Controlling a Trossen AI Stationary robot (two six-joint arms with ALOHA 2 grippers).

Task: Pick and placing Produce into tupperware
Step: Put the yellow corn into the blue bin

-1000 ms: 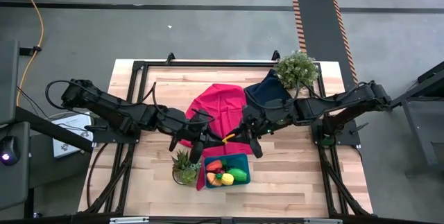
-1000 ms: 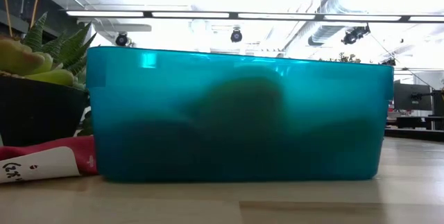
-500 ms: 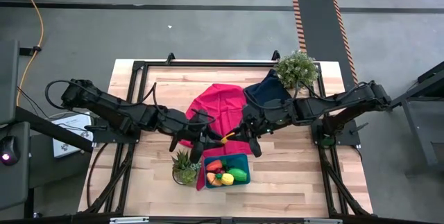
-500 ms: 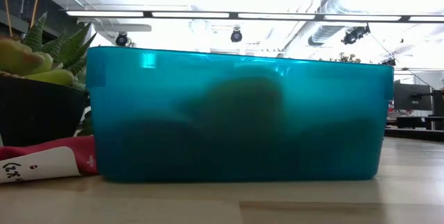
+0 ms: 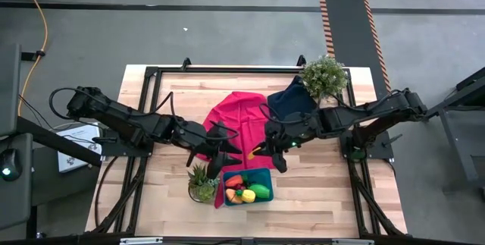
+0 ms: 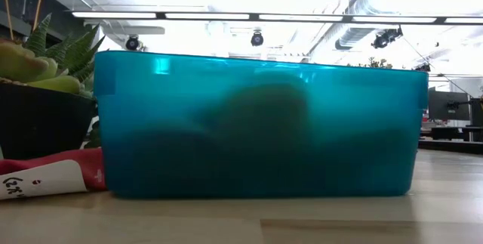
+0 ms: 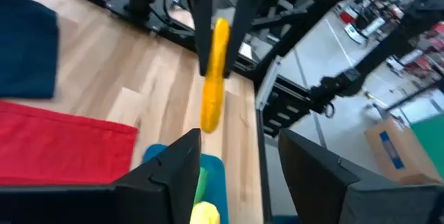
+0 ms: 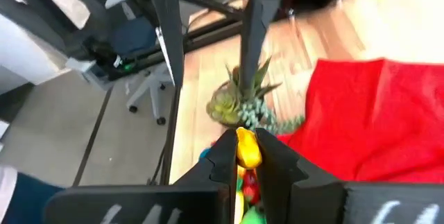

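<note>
1. A thin yellow stick [image 8: 248, 148] is being gripped in the right gripper's [image 5: 256, 152] closed jaws, above the red cloth [image 5: 236, 120].
2. The left gripper's [image 5: 225, 154] jaws are being held apart, empty.
3. Other produce [image 5: 246, 190] is being kept in the teal container [image 5: 268, 174], near the worktop's [image 5: 318, 199] front edge.

The whole table [image 5: 303, 199] is being viewed from straight overhead. The low view is being taken at tabletop level, pressed close against the tupperware [image 6: 256, 127], facing the room. Each wrist view is being aimed past its own fingers; the tupperware and red cloth [image 7: 62, 144] are being shared.
</note>
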